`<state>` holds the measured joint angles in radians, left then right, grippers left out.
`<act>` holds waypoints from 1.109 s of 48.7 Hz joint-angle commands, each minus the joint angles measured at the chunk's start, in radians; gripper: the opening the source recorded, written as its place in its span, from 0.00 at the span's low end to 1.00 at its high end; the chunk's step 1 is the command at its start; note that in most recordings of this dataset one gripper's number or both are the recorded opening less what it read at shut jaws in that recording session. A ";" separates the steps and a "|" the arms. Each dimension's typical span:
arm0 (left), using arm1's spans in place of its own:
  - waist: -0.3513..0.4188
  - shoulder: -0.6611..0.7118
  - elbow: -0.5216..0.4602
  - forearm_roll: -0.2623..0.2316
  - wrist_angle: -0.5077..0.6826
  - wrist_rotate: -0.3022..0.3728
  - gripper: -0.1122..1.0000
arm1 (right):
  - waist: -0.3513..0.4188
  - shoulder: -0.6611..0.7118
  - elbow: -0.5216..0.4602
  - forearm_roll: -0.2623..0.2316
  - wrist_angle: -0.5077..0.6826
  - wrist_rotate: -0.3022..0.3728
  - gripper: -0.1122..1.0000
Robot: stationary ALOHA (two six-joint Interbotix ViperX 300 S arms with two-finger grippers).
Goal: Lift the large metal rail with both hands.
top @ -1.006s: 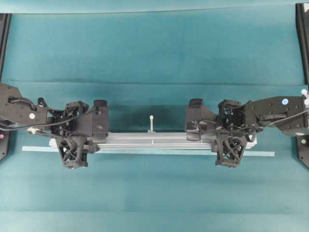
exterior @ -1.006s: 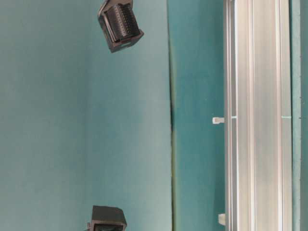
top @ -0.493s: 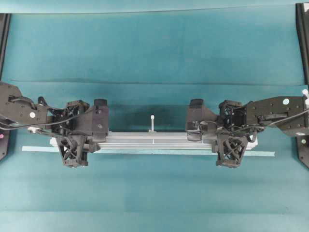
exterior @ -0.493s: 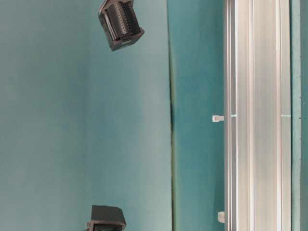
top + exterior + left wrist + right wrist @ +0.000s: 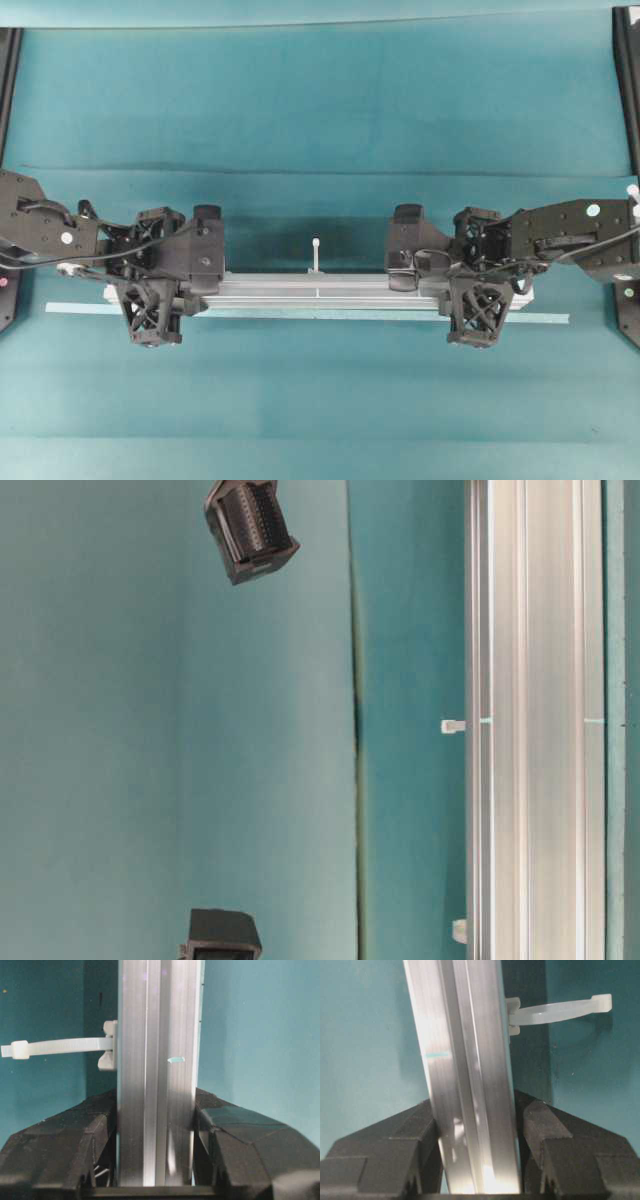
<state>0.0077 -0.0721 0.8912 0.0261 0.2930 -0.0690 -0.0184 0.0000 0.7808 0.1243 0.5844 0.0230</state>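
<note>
The large metal rail (image 5: 315, 290), silver and grooved, lies across the teal table; it also shows in the table-level view (image 5: 540, 720). A white peg (image 5: 315, 255) sticks out from its far edge. My left gripper (image 5: 170, 285) straddles the rail's left end, and in the left wrist view the rail (image 5: 155, 1085) sits tight between the shut fingers (image 5: 70, 1150). My right gripper (image 5: 470, 285) straddles the right end. There the rail (image 5: 465, 1060) runs slightly askew between the fingers (image 5: 555, 1150), with a dark gap on the right side.
A thin pale tape strip (image 5: 300, 316) lies on the cloth just in front of the rail. Black frame posts (image 5: 628, 80) stand at the table's side edges. Dark arm parts (image 5: 250, 530) hang above the table in the table-level view.
The right gripper's fingers are still closed on the rail. Both arms and the rail have barely moved in the overhead view.
</note>
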 commanded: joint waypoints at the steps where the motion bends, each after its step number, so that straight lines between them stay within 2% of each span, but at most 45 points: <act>1: 0.015 -0.006 -0.003 0.003 0.003 -0.003 0.43 | 0.008 0.014 0.003 0.009 0.000 0.021 0.65; 7: 0.014 -0.006 0.002 0.003 0.003 -0.003 0.43 | 0.008 0.014 0.005 0.008 0.002 0.048 0.90; 11: 0.014 -0.006 0.008 0.005 0.003 -0.008 0.46 | 0.008 0.014 0.005 0.005 0.000 0.060 0.96; 19: 0.014 -0.009 0.018 0.003 0.005 0.003 0.87 | 0.008 0.003 0.002 0.005 -0.005 0.074 0.96; 23: 0.014 -0.014 0.018 0.003 0.005 0.006 0.99 | 0.006 -0.009 -0.002 0.005 -0.008 0.077 0.96; 32: 0.014 -0.086 0.014 0.003 0.009 0.006 0.98 | -0.006 -0.100 -0.005 0.002 -0.029 0.077 0.96; 45: 0.015 -0.314 0.031 0.003 0.009 0.009 0.98 | -0.043 -0.308 0.002 0.000 -0.034 0.077 0.96; 54: 0.017 -0.469 0.049 0.005 0.006 0.009 0.98 | -0.061 -0.442 0.011 -0.035 -0.077 0.074 0.96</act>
<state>0.0230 -0.4771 0.9434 0.0276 0.3068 -0.0614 -0.0752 -0.4034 0.7931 0.1028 0.5323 0.0920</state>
